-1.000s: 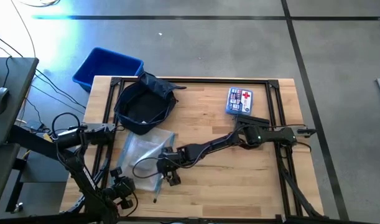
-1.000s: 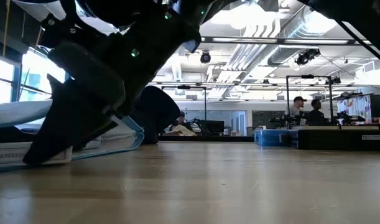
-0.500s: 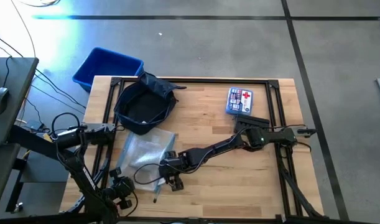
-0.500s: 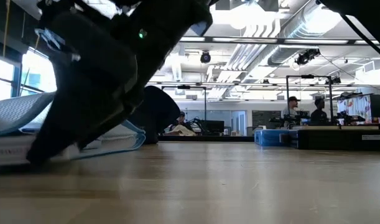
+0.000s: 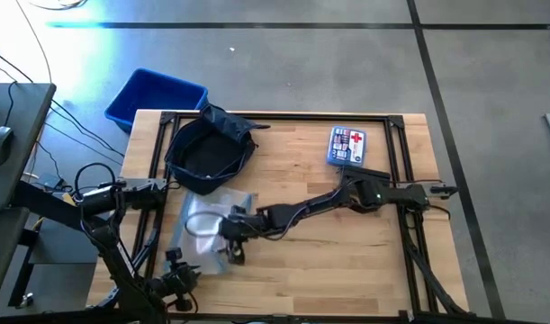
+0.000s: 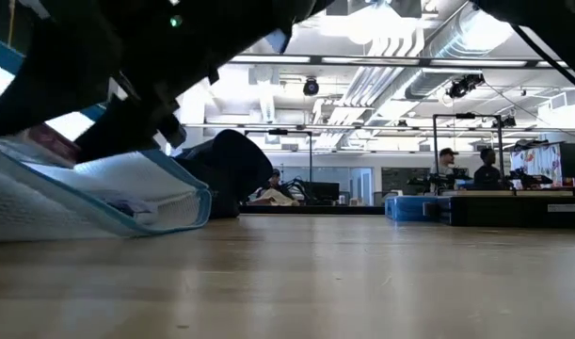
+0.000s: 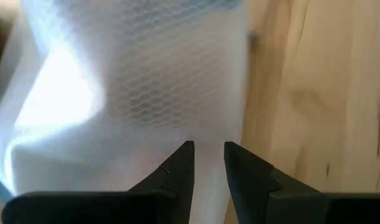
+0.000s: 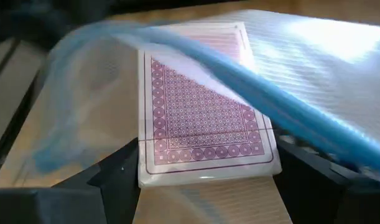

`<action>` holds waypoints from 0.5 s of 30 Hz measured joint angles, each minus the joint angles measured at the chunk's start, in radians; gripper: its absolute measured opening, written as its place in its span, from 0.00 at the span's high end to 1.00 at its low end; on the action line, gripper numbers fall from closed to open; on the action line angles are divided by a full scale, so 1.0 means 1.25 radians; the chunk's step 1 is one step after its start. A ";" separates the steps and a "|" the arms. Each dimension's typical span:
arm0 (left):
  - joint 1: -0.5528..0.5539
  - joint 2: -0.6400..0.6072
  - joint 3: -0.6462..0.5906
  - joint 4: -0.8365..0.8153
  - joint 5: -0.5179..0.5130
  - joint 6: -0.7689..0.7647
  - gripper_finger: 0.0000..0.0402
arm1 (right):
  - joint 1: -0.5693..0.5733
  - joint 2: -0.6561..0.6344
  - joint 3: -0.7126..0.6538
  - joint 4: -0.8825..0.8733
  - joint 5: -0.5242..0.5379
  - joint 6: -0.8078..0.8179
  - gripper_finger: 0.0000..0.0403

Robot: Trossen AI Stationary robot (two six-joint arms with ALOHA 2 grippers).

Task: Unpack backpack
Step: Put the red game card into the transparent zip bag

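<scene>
The small dark navy soft fabric backpack sits open-mouthed at the table's far left, well beyond both grippers, beside the bright blue rigid plastic bin that stands off the table corner.

Just short of the backpack lies the clear mesh-textured zip pouch with blue edging. The left gripper is at its near edge: fingers nearly together with pouch film between them, so it looks pinched on the pouch, not proven. The right gripper reaches in from the opposite side, jaws closed on the sides of a deck of playing cards with a purple patterned back, which looks gripped.

Judgement: step in hand is pulling the deck out of the pouch. Left should hold the pouch edge firm and low; right should stay closed on the deck's long sides, clear of the blue trim, then draw straight out.

Beyond the right gripper lies a blue-and-white flat pack with a red cross; its lettering is unreadable.
</scene>
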 joint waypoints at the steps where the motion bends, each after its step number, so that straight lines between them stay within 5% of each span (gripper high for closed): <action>1: 0.000 0.000 0.000 0.000 -0.017 0.000 0.83 | -0.009 0.000 0.000 -0.002 -0.003 0.024 0.29; 9: 0.013 0.000 0.000 0.001 -0.153 0.009 0.83 | -0.075 0.000 0.000 -0.070 -0.024 0.178 0.29; 15: 0.022 0.000 0.002 0.000 -0.204 0.016 0.83 | -0.090 0.016 0.000 -0.014 -0.025 0.164 0.29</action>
